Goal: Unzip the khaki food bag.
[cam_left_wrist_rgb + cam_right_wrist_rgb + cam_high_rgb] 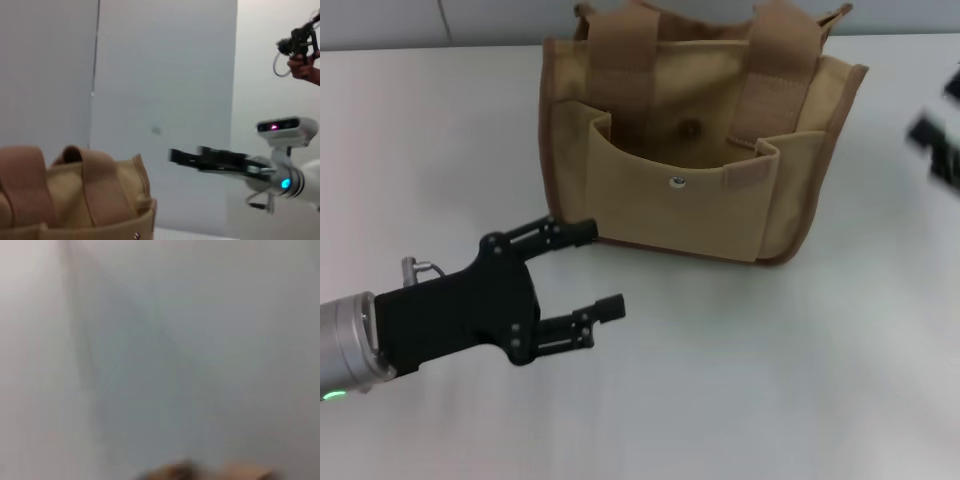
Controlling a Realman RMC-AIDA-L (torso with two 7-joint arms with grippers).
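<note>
The khaki food bag (700,150) stands upright on the white table, its front pocket with the metal snap (676,182) facing me and both webbing handles up. Its zipper pull is hidden. My left gripper (603,268) is open and empty, just in front of the bag's lower left corner and apart from it. My right gripper (940,140) shows blurred at the right edge, level with the bag and clear of it. The left wrist view shows the bag's top (75,200) and the right gripper (200,157) beyond it. The right wrist view shows mostly blurred wall, with a small tan blur (200,472) at the bottom edge.
The white table (770,380) spreads in front of and beside the bag. A grey wall (160,75) stands behind. In the left wrist view a person's hand holding a dark device (300,50) shows at the far upper corner.
</note>
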